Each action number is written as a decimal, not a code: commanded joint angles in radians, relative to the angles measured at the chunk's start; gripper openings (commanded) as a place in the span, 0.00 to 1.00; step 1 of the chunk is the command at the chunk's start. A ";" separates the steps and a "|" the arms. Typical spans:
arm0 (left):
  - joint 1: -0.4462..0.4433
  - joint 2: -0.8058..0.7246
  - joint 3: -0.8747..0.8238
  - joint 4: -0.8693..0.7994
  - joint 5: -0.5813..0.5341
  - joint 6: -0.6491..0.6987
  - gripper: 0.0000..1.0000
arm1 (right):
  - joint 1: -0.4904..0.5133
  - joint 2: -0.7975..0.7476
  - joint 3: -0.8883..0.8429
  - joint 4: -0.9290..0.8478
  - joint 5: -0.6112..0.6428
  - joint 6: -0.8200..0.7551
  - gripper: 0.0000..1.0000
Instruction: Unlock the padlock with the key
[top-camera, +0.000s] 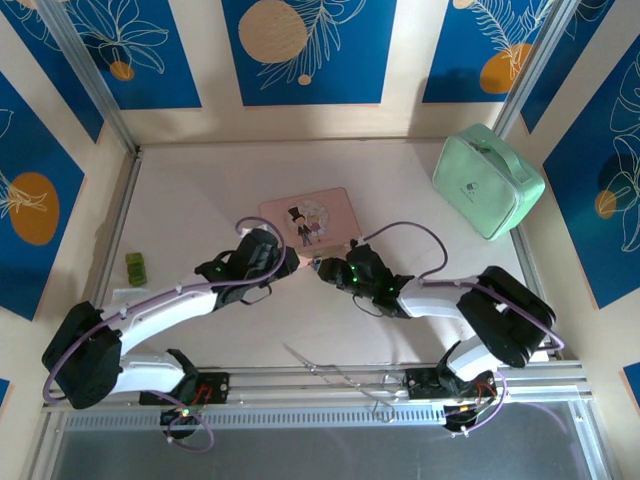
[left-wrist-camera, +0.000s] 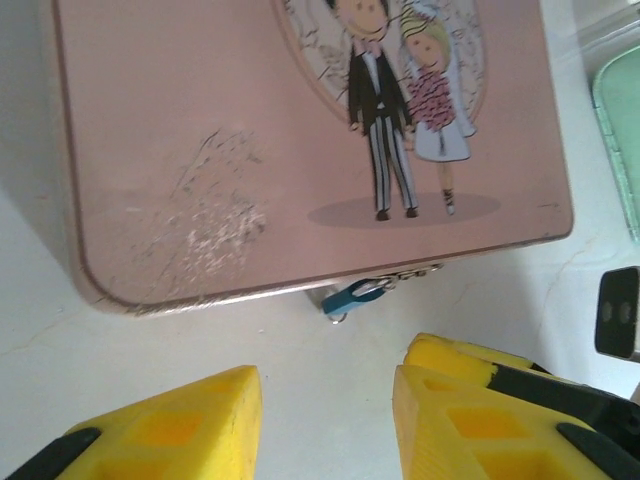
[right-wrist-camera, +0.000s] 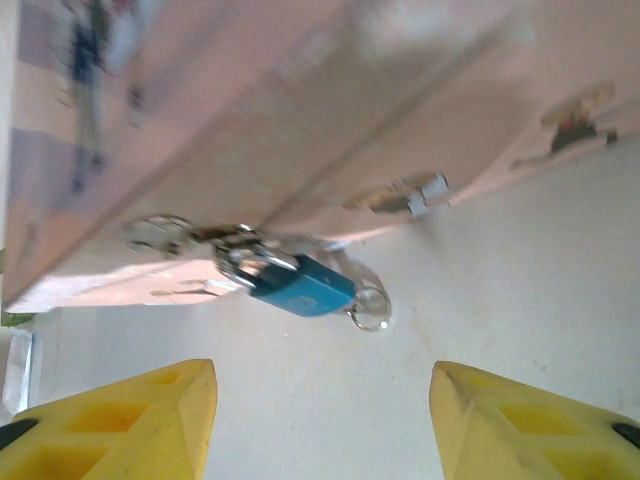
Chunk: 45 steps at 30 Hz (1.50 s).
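A pink tin box (top-camera: 305, 215) (left-wrist-camera: 200, 120) (right-wrist-camera: 300, 100) lies mid-table. The tiny blue padlock (right-wrist-camera: 300, 287) (left-wrist-camera: 352, 296) hangs from the latch on its near edge. A silvery key ring (right-wrist-camera: 370, 308) sticks out of the padlock's lower end; the key's blade is hidden. My left gripper (top-camera: 295, 262) (left-wrist-camera: 325, 385) is open just in front of the padlock, with bare table between its yellow fingers. Facing it, my right gripper (top-camera: 325, 270) (right-wrist-camera: 322, 375) is open too, holds nothing, and stands a short way off the padlock.
A mint-green case (top-camera: 487, 180) sits at the back right against the wall. A small green block (top-camera: 135, 266) lies at the left edge. Both arms meet at the box's near edge, their fingertips close together.
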<state>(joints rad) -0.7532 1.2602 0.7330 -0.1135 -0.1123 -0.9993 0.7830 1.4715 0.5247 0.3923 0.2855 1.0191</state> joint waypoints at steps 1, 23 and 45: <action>0.013 0.014 0.034 -0.004 0.027 0.028 0.39 | -0.011 -0.052 0.028 -0.070 0.047 -0.096 0.58; 0.058 0.045 -0.014 0.138 0.154 0.122 0.29 | 0.082 0.255 0.353 -0.314 0.181 -0.294 0.57; 0.093 0.060 -0.035 0.189 0.215 0.175 0.26 | 0.042 0.345 0.483 -0.423 0.180 -0.334 0.41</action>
<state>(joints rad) -0.6724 1.3132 0.7071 0.0608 0.0792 -0.8536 0.8337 1.8294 1.0206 -0.0654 0.4835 0.7162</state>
